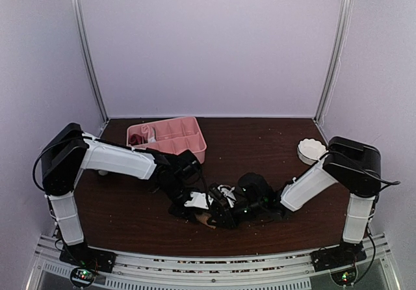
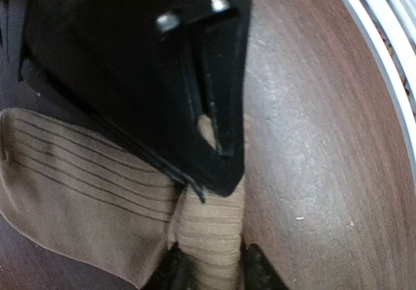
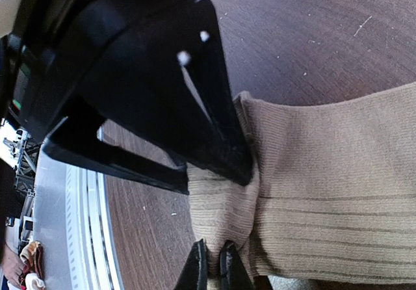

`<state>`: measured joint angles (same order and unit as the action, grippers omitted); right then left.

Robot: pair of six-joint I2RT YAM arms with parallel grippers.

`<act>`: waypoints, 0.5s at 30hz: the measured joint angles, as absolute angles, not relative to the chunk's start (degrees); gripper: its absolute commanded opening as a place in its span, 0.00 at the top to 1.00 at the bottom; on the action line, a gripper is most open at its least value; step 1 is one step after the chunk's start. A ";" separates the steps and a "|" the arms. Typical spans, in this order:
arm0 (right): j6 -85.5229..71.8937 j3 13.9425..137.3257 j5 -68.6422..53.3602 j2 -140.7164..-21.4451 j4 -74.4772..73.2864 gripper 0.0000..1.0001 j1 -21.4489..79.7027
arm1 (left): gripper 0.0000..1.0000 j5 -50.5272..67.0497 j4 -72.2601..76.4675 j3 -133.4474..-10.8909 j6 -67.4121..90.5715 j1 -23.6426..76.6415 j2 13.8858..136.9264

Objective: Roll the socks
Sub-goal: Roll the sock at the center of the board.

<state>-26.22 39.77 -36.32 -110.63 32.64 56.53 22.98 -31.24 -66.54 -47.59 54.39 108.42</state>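
A tan-beige ribbed sock [image 2: 84, 186] lies on the dark wooden table [image 2: 312, 173]; one end is bunched into a narrow roll [image 2: 211, 231]. My left gripper [image 2: 214, 274] is closing round that roll, one finger on each side. My right gripper [image 3: 214, 270] is shut on a pinch of the same sock [image 3: 338, 173] at the bunched end [image 3: 224, 205]. From above, the two grippers [image 1: 195, 205] [image 1: 221, 215] meet tip to tip near the table's front middle. Only a scrap of sock [image 1: 207, 220] shows beneath them.
A pink divided tray [image 1: 195, 142] stands at the back left, with a small dark red bundle [image 1: 144, 136] in one compartment. At the right edge sits a white bowl [image 1: 311, 150]. The metal front rail [image 3: 84, 225] runs close to the grippers.
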 measured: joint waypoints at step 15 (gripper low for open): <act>-25.34 35.53 -29.15 -104.14 30.57 0.65 58.26 | 1.00 28.03 -41.28 -77.38 -45.36 53.93 116.31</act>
<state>-25.34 35.53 -29.15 -104.14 30.57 58.26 28.03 -41.28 -77.38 -45.36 53.93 116.31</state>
